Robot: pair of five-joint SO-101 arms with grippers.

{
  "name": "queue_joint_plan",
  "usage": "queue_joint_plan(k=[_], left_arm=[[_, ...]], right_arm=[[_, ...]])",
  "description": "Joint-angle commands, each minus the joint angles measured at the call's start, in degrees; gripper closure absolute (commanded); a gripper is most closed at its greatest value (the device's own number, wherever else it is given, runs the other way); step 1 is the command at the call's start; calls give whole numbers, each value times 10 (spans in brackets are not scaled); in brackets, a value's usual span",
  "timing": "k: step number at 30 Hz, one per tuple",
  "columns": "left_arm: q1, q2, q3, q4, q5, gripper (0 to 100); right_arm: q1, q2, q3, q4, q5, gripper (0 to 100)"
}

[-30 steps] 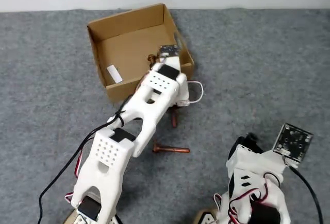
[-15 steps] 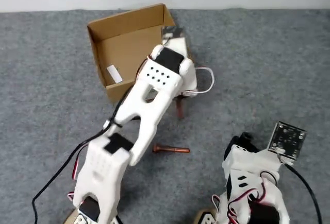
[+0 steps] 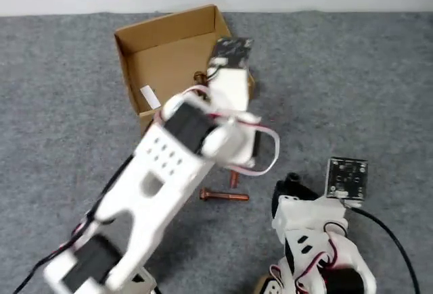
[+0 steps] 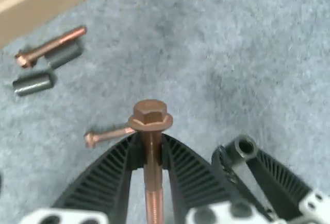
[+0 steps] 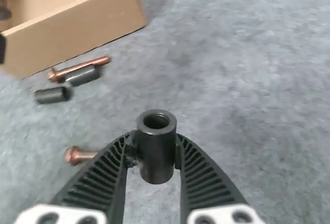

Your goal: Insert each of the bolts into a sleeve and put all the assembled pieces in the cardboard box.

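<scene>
Bolt [image 4: 150, 120] is clamped in the left claw [image 4: 150, 140], sleeve [image 5: 155, 158] in the right claw [image 5: 153, 141].

left arm [image 3: 176, 165] covers near corner of cardboard box [image 3: 166, 20]; held bolt [image 4: 150, 126] shank cut off by frame edge; loose bolt [image 5: 75, 155] half behind jaws.

Copper bolt [image 4: 150, 120] in the left claw [image 4: 150, 144], head outward, over grey carpet [image 4: 232, 54].

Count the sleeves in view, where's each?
3. One sleeve sits in the right hand; a second sleeve lies on the carpet beside a bolt by the cardboard box; a third sleeve lies close by. More may be hidden inside the box.
</scene>
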Motion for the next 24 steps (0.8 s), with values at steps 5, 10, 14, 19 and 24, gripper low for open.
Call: queue_joint_plan(k=[5, 10, 14, 19, 24], left_arm=[[-4, -236, 226, -62, -15, 996], [-4, -340, 335, -91, -14, 996], [-17, -402, 389, -127, -14, 996], [-68, -476, 444, -209, -72, 996], [-81, -578, 541, -354, -102, 996]], right_arm=[[-80, 0, -19, -1, 5, 991], [-136, 1, -19, -2, 6, 991], [-165, 3, -18, -3, 6, 991], [-196, 5, -18, -3, 6, 991], [-221, 7, -17, -4, 6, 991]])
